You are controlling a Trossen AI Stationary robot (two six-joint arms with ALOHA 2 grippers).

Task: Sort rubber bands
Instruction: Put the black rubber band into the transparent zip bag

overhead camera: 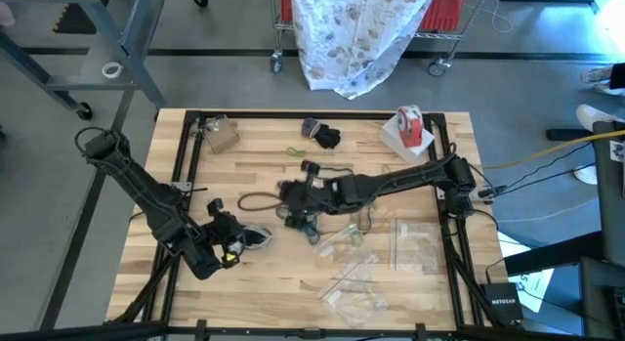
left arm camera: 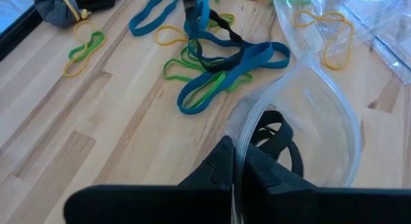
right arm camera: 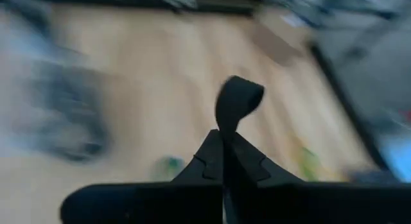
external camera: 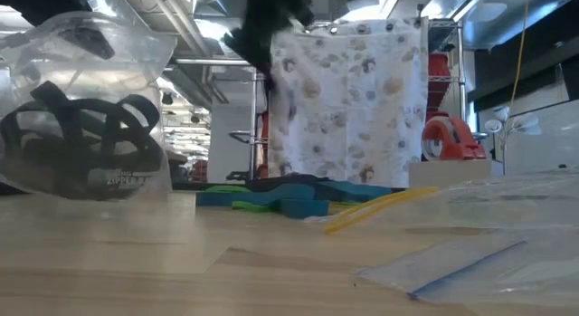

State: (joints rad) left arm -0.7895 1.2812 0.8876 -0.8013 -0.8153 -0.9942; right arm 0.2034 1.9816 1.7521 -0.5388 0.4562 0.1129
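Note:
A loose pile of blue, green, black and yellow rubber bands lies on the wooden table near its middle. My right gripper hovers well above the table, shut on a black band. Near the front left, my left gripper is shut on a clear bag. The bag has black bands inside it. My right gripper pinches a black band between its two fingers, which slant down from the table's right side. A short loop of the band stands out past the fingertips. A black strand runs from the pile up toward the gripper. My left gripper pinches the clear bag by the rim of its open mouth between its two fingers, which slant downward. The mouth gapes wide just beyond the fingertips. I cannot tell whether the bag's bottom touches the table.
Several flat clear bags lie at the front right. A red-and-white tape roll sits on a white block at the far right. Dark items and a brown one sit along the far edge. Stray green and yellow bands lie apart.

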